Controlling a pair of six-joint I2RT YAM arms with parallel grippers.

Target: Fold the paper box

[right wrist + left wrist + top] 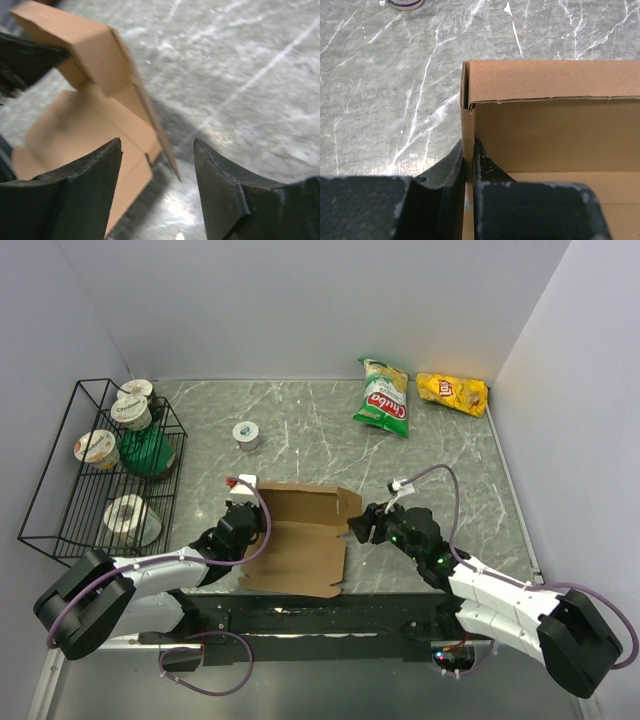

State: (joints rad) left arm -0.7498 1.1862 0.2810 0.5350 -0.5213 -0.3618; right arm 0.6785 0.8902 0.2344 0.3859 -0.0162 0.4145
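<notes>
**The paper box [300,540] half-raised, pinched on one side**

It sits at the near middle of the table [300,420], back wall upright. The left gripper [468,162] is clenched on the box's left side wall. The right gripper [157,145] is closing, its jaws on either side of the right flap's edge.

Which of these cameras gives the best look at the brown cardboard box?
The top view: the whole paper box shows, partly folded. Left wrist sees one corner pinched in the left tool; right wrist a blurred flap.

Brown paper box [300,540], grey white-veined table [300,430]
</notes>
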